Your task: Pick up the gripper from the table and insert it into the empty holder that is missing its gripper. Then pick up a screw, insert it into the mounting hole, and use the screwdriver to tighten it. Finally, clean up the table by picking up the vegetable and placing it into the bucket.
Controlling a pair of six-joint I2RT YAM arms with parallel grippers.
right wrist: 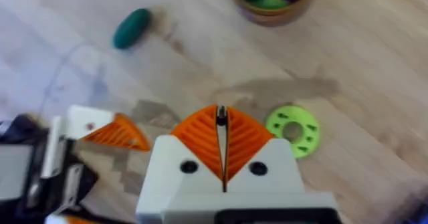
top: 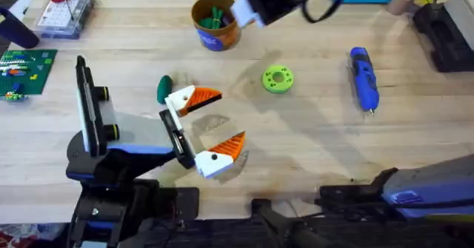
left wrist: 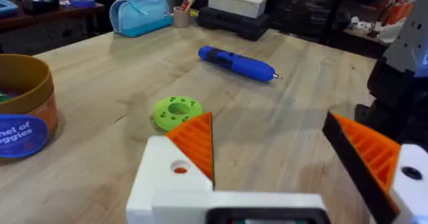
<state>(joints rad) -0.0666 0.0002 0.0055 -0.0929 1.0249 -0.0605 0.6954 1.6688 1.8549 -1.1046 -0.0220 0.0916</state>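
A: Where the overhead view looks down on the desk [top: 296,152], the left hand [top: 215,126] is spread wide and holds nothing; the vegetable [top: 164,89] lies just beside its upper finger.

B: Its look?

A: Dark green, smooth, oval. The bucket [top: 215,22] stands farther back, the screwdriver [top: 364,78] well to the right.

B: Left wrist view?

A: The same wide gap (nothing between the pads); the blue screwdriver [left wrist: 237,63] lies beyond.

B: Right wrist view?

A: The right hand [right wrist: 221,147] is pressed together on a screw, above the desk; the vegetable [right wrist: 132,28] lies well apart.
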